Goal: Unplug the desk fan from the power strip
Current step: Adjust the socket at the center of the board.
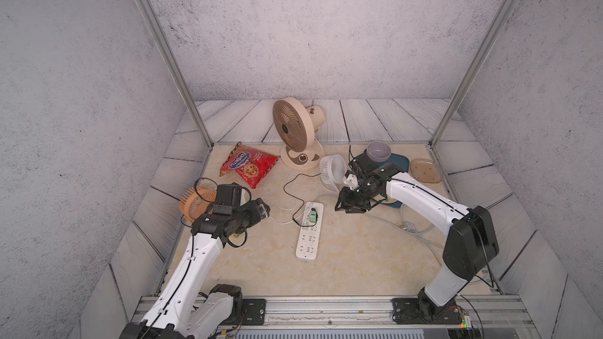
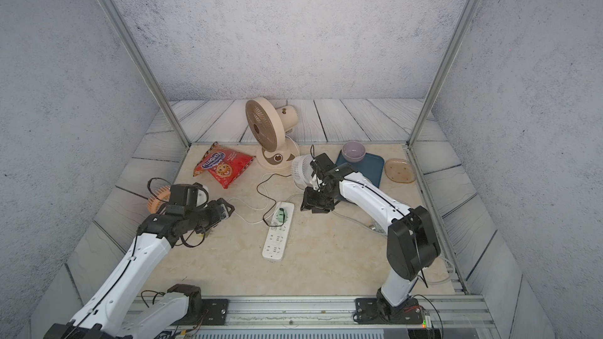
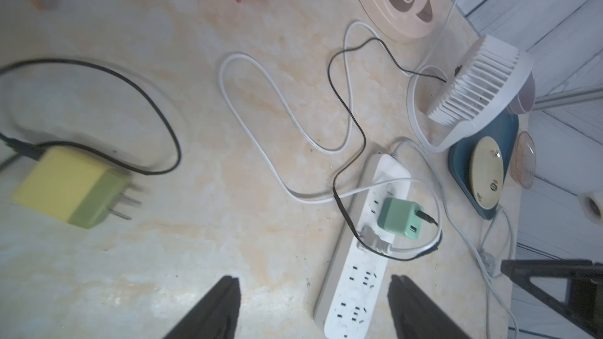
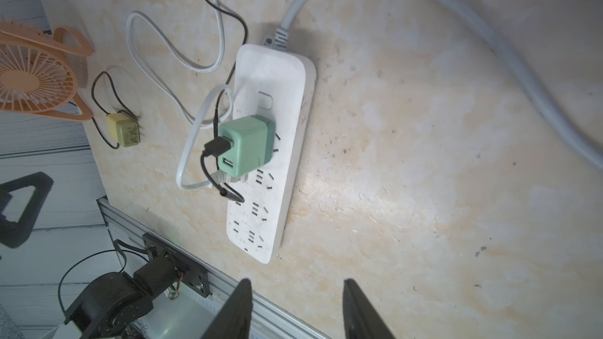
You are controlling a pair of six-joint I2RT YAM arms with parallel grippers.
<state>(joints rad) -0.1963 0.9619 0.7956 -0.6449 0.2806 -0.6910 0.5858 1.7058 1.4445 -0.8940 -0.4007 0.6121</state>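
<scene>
Top views, both: place the power strip (image 1: 308, 233) (image 2: 277, 233) flat on the table, between the left gripper (image 1: 261, 211) and the right gripper (image 1: 350, 205), touching neither. Run its long axis from the far, cabled end toward the rail, crosswise to both reaches. Set the green adapter (image 1: 312, 216) on the far half, about level with both grippers. Suggest the right gripper as nearer, by a narrow margin.

Left wrist: shows the left gripper (image 3: 313, 278) spread wide, holding nothing. Puts the power strip (image 3: 359, 282) just ahead of the fingertips, closer to one finger than the other, slanting away. Sets the green adapter (image 3: 399, 218) and a white plug (image 3: 375, 239) farther along it. Traces a black cord (image 3: 346, 115) from that adapter to a small white fan (image 3: 483, 83). Shows a yellow adapter (image 3: 71, 187) loose on the table, prongs bare, well off to the side.

Right wrist: shows the right gripper (image 4: 297, 281) parted and empty. Puts the power strip (image 4: 287, 158) straight ahead of the gap, long axis nearly along the reach, empty sockets nearest, green adapter (image 4: 246, 145) and white plug (image 4: 228, 177) beyond. Calls, probably, for a forward reach.
</scene>
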